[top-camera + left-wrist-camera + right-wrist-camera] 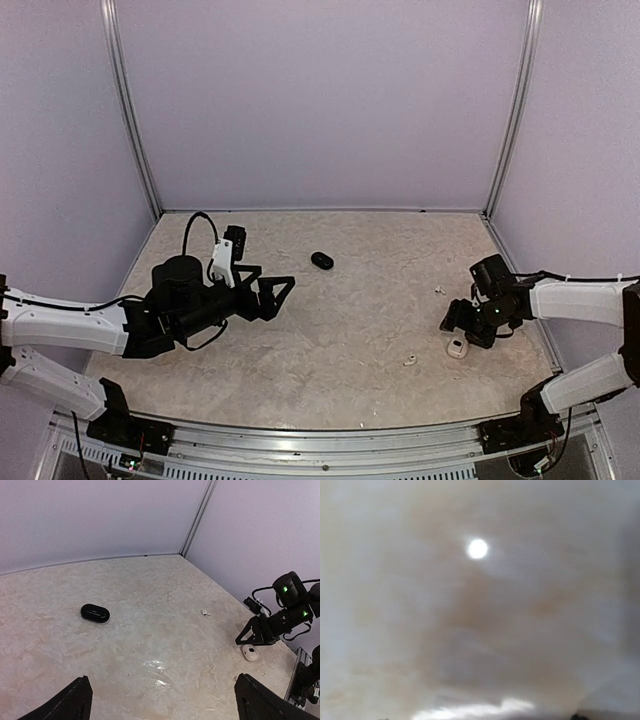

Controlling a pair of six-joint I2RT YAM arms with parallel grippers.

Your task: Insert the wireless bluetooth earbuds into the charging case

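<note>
Item: table, pale marbled top, closed in by lilac walls on the left, far and right sides.

Item: left pincer, at the left of the table, held above the top and pointing right. We recorded its jaws as wide apart with nothing between them. In its own wrist view the two dark fingers showed at the lower corners, with bare table between.

Item: right pincer, at the right of the table, low over the top. We recorded its jaws as open and gripping nothing. Its wrist view gave only a blurred, close stretch of table with one bright spot of light.

Item: white case, oval, on the table just on the near side of the right pincer. We could not tell whether the two touched.

Item: black case, oval, alone toward the far middle of the table, well apart from both pincers.

Item: near earbud, white, loose on the table to the left of the white case and apart from it.

Item: far earbud, white, loose on the table on the far left side of the right pincer, near it but apart. Neither earbud sat in a case.
</note>
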